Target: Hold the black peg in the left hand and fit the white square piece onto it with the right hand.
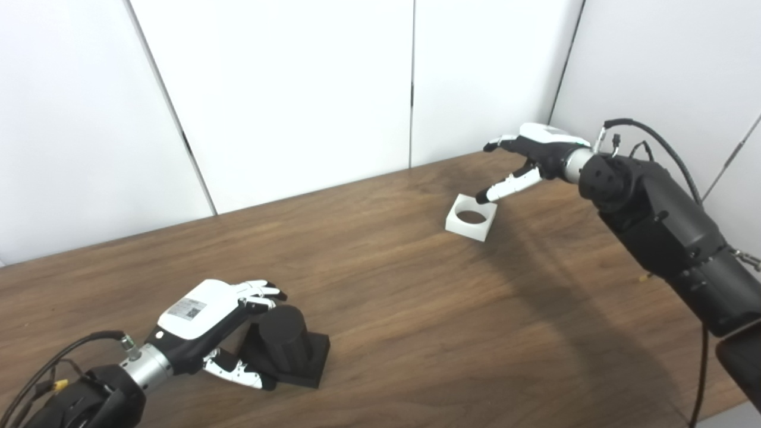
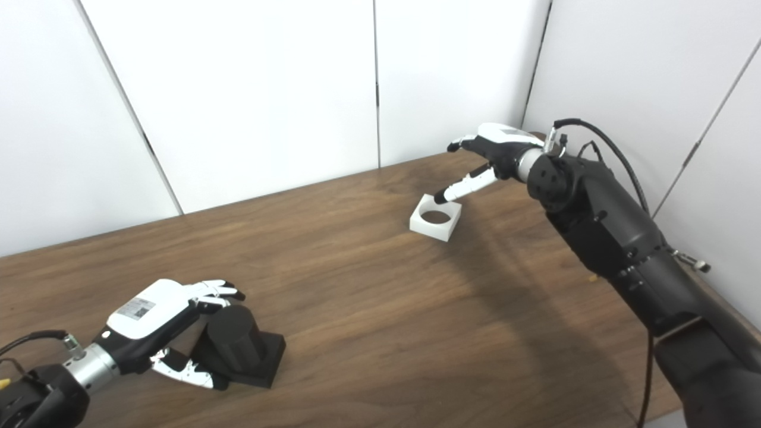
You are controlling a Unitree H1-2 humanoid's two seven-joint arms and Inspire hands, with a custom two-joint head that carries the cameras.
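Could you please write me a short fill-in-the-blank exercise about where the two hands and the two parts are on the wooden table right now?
1. The black cylindrical peg on its square base stands beside the ____ hand.
2. The white square piece has a ____ hole through its middle.
3. The white square piece lies on the brown wooden table, not yet fitted onto the ____.
4. The right hand reaches over the white square piece with its fingers ____.

Missing words: left; round; peg; apart
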